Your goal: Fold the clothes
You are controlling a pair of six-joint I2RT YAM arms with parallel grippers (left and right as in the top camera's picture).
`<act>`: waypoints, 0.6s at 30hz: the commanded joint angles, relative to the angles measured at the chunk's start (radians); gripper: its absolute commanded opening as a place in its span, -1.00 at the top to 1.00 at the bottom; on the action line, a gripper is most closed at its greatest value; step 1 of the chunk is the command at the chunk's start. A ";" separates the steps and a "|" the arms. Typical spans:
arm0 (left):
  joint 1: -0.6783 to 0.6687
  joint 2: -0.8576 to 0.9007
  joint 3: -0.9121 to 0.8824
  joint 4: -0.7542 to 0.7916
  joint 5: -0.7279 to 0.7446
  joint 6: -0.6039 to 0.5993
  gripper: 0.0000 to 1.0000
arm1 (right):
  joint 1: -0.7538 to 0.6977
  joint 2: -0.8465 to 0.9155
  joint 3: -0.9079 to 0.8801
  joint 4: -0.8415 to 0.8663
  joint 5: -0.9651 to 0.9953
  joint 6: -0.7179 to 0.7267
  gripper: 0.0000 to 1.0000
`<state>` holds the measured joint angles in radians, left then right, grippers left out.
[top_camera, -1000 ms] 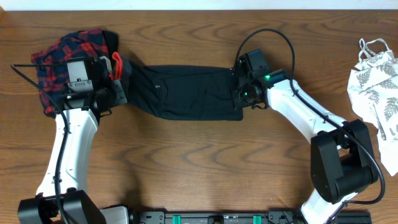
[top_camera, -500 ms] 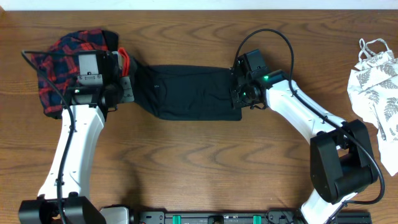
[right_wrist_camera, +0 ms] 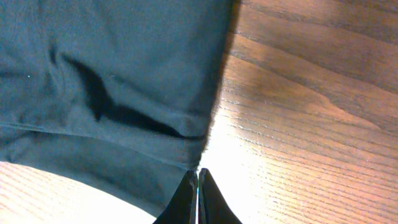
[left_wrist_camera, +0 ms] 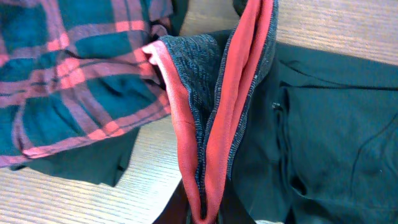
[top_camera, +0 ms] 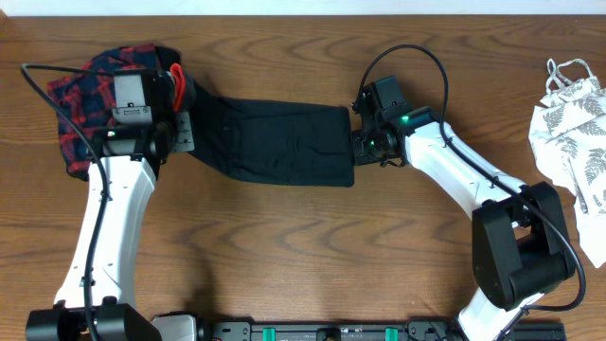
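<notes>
Evidently the black leggings (top_camera: 275,142) are being held spread along the far middle of the worktop (top_camera: 284,256), between a plaid piece (top_camera: 80,90) at the far left corner and a leaf-print top (top_camera: 568,133) at the right edge. They are being judged soft, light and limp, so firm edges are being favoured as holds. The grey-and-coral waistband (left_wrist_camera: 217,112) is being clamped by the left claw (top_camera: 182,114). The right claw (right_wrist_camera: 198,186) is being pressed together at the hem corner, though whether cloth is being pinched there cannot be told.
</notes>
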<state>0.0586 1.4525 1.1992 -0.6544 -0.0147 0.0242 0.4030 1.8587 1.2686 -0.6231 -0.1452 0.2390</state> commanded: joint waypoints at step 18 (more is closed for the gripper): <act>0.047 -0.016 0.060 0.009 0.087 0.066 0.88 | 0.010 -0.007 -0.007 0.002 -0.005 0.019 0.95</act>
<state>0.1032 1.4525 1.2247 -0.6529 0.0296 0.0608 0.4030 1.8587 1.2686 -0.6231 -0.1452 0.2455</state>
